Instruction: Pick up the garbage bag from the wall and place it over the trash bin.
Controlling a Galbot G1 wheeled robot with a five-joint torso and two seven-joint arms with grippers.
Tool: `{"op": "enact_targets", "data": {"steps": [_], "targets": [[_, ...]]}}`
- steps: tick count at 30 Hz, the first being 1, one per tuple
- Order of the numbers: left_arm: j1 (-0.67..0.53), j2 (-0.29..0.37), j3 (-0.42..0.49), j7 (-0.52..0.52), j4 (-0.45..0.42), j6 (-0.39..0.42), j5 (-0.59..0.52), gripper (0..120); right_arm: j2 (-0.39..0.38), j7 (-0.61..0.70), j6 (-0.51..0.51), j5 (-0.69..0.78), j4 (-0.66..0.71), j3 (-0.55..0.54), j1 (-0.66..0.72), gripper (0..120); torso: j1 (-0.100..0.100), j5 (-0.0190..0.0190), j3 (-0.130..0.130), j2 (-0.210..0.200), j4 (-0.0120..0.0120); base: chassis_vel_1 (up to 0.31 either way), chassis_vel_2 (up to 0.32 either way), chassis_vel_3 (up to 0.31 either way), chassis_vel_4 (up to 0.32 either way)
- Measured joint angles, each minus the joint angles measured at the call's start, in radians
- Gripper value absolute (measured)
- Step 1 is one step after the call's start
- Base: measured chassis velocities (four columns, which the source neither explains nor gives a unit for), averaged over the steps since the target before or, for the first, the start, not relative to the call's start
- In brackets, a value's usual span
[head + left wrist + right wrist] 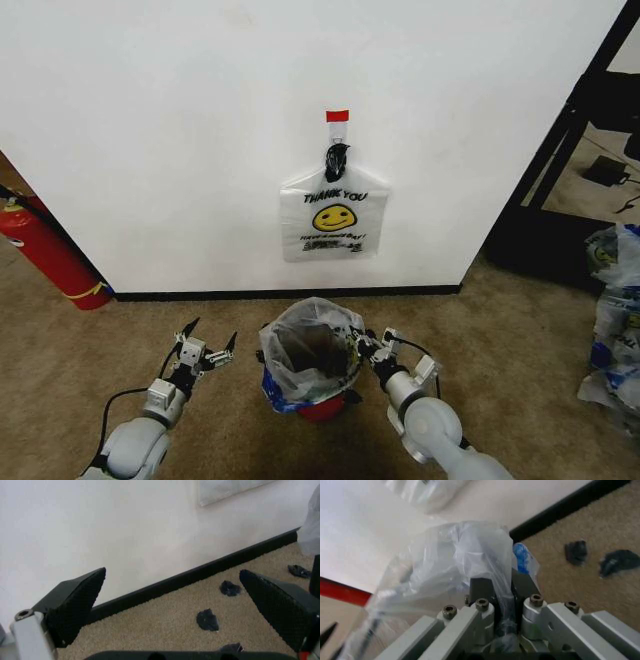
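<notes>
Head view: a bag [334, 217] printed with a smiley face and "THANK YOU" hangs flat on the wall [180, 130] from a hook [337, 150] under a red tape strip, directly above the bin [312, 368], so a lift off the hook would bring it straight down toward the opening. The bin already wears a clear liner [300, 345], bunched over its rim. The left gripper [208, 342] is low over the carpet [520, 330] to the bin's left, fingers spread wide and holding nothing. The right gripper [366, 349] is at the bin's right rim, against the liner. A fire extinguisher [45, 250] leans at the far left, well apart from the work. Left wrist view: both ridged pads [77, 603] stand wide apart with only baseboard [200, 573] and carpet between them; dark scraps [207, 619] lie on the floor. Right wrist view: the fingers [482, 590] are closed nearly together on a fold of liner film [465, 555], probably to pull it taut over the rim. The hanging bag is not yet grasped.
</notes>
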Motion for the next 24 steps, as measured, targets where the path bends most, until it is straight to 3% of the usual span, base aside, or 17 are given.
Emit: {"op": "enact_targets", "data": {"steps": [6, 13, 15, 16, 24], "targets": [[0.002, 0.001, 0.0, 0.0, -0.002, -0.001, 0.0, 100, -0.016, 0.041, -0.102, -0.028, 0.028, 0.009, -0.015, 11, 0.0, 0.0, 0.0, 0.0, 0.0001, 0.0, 0.0, 0.0, 0.0], [0.004, 0.001, 0.0, 0.001, -0.004, -0.008, -0.001, 100, -0.062, 0.053, -0.203, -0.05, 0.065, 0.021, -0.033, 36, 0.0, 0.0002, 0.0, 0.0, 0.0002, 0.0, 0.0, 0.0, 0.0], [0.004, 0.001, 0.0, 0.001, -0.004, -0.008, -0.001, 100, -0.064, 0.053, -0.204, -0.051, 0.066, 0.021, -0.033, 36, 0.0, 0.0002, 0.0, 0.0, 0.0002, 0.0, 0.0, 0.0, 0.0], [0.004, 0.001, 0.0, 0.001, -0.004, -0.009, -0.001, 100, -0.076, 0.052, -0.216, -0.051, 0.074, 0.024, -0.035, 45, 0.0, 0.0003, 0.0, 0.0, 0.0003, 0.0, 0.0, 0.0, 0.0], [0.003, 0.001, 0.0, 0.002, -0.003, -0.011, -0.001, 100, -0.119, 0.026, -0.284, -0.036, 0.127, 0.072, -0.036, 75, 0.0, 0.0002, 0.0, 0.0, 0.0003, 0.0, 0.0, 0.0, 0.0]]}}
